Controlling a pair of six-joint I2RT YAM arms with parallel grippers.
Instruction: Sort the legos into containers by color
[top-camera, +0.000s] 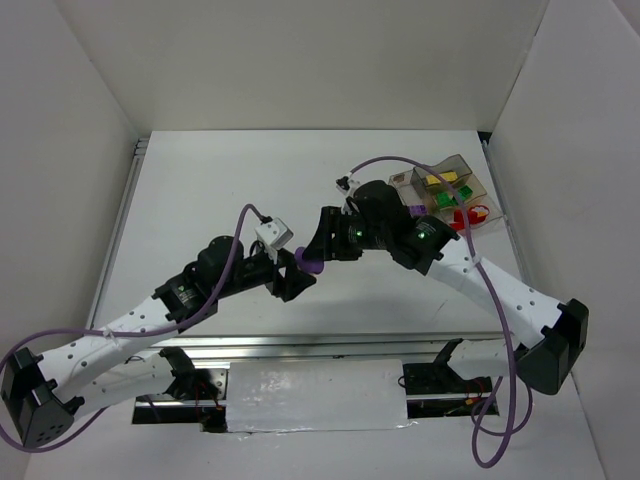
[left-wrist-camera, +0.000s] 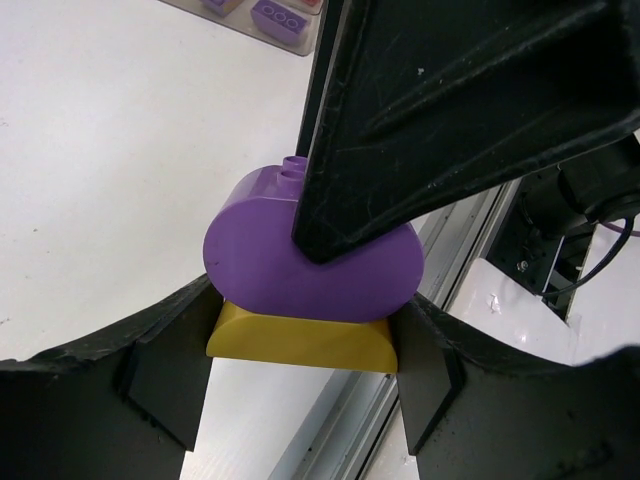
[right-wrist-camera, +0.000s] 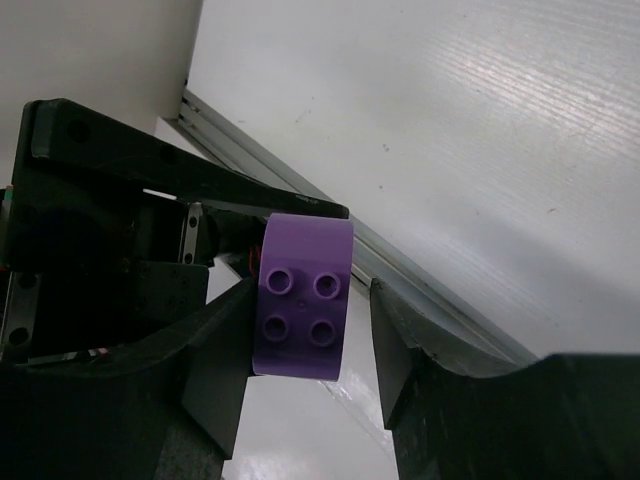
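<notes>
Left gripper (left-wrist-camera: 305, 385) clamped on a yellow lego (left-wrist-camera: 300, 342), purple lego (left-wrist-camera: 255, 250) stacked on top, near mid-table.
We see the yellow lego touching both left pads, rounded purple lego sitting on it. We see the right gripper (right-wrist-camera: 312, 300) straddling the purple lego: one finger (right-wrist-camera: 220, 370) touches it, the other shows a sliver of gap, so jaws slightly parted, not clamped. The stack is well apart from the tray (top-camera: 458, 160) at the table's (top-camera: 200, 200) far right, which holds yellow, green and red pieces.
</notes>
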